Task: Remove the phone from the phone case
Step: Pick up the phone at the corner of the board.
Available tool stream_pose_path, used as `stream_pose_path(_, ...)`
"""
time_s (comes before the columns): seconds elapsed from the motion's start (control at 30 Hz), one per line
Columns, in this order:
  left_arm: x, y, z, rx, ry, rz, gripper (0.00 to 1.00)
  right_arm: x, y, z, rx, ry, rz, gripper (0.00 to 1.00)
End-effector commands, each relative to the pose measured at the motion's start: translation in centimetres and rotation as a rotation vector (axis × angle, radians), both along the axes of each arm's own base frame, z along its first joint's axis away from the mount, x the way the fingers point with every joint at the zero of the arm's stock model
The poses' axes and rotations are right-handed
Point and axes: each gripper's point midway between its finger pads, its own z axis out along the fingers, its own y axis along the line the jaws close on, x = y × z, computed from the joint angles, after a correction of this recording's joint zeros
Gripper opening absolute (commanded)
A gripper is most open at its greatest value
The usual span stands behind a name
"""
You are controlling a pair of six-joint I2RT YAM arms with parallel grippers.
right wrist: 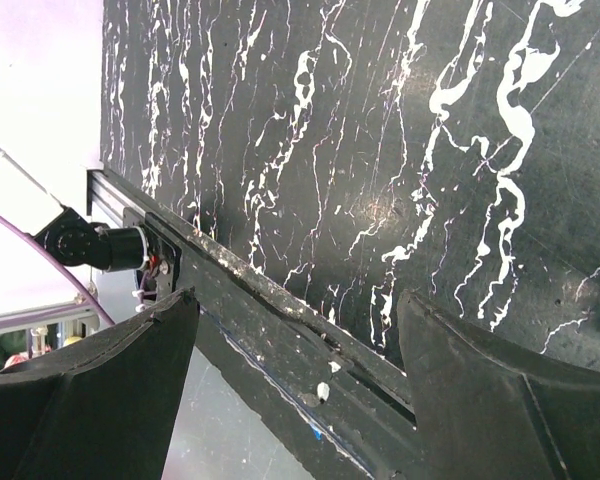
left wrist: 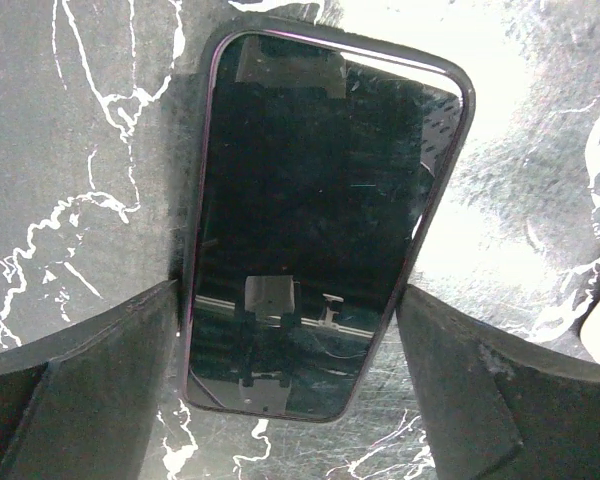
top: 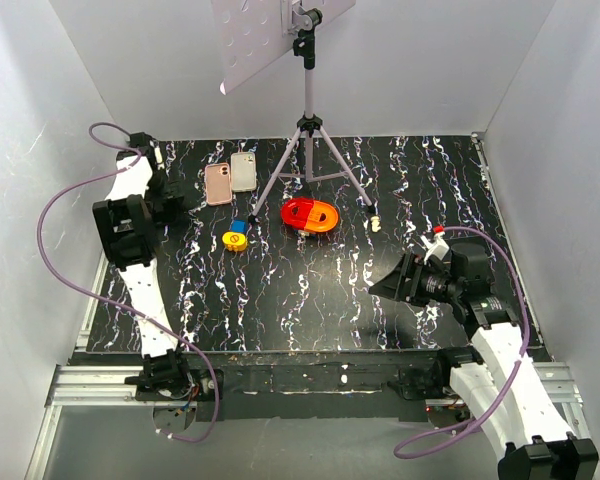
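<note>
A black-screened phone (left wrist: 310, 220) with a thin dark rim lies flat, screen up, on the marbled table in the left wrist view. My left gripper (left wrist: 288, 300) is open, one finger on each side of the phone's near end, close to its edges. Seen from above, the left gripper (top: 185, 203) sits at the far left, just left of a pale pink phone case (top: 218, 184) with a camera cut-out. The phone is hidden there. The right gripper (top: 375, 287) hovers open and empty at the right, and the right gripper (right wrist: 295, 300) is over the table top.
A grey-silver case or phone (top: 243, 171) lies beside the pink one. A tripod (top: 306, 140) carrying a white perforated board stands at the back centre. Near it lie a red-orange oval object (top: 312, 215), a yellow and blue roll (top: 236, 238) and a small white piece (top: 376, 222).
</note>
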Motion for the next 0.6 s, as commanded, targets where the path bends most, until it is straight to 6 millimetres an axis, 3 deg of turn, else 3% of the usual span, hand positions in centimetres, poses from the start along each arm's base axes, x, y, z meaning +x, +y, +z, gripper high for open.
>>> stream_pose_path(0.0, -1.7, 0.5, -3.8, 0.045, 0.116, 0.013, 0.74, 0.2, -0.4, 2.1, -0.019, -0.064, -0.023, 0.86)
stream_pose_path(0.07, -1.4, -0.2, -3.2, 0.006, 0.09, 0.035, 0.46, 0.0, -0.7, 2.3, -0.03, -0.062, -0.042, 0.86)
stream_pose_path(0.17, -1.6, -1.6, -1.2, -0.059, 0.045, 0.081, 0.23, -0.4, -0.9, 2.5, -0.036, -0.039, -0.056, 0.84)
stream_pose_path(0.23, -1.8, -2.0, 1.1, -0.073, -0.01, 0.127, 0.0, -0.5, -1.0, 2.8, -0.034, -0.027, -0.075, 0.83)
stream_pose_path(0.47, -6.2, -4.5, 9.6, -0.152, -0.224, 0.248, 0.0, -1.2, -1.2, 3.2, -0.035, 0.004, -0.095, 0.77)
stream_pose_path(0.57, -8.7, -6.0, 11.8, -0.17, -0.271, 0.26, 0.0, -1.2, -1.4, 2.7, -0.038, 0.008, -0.117, 0.77)
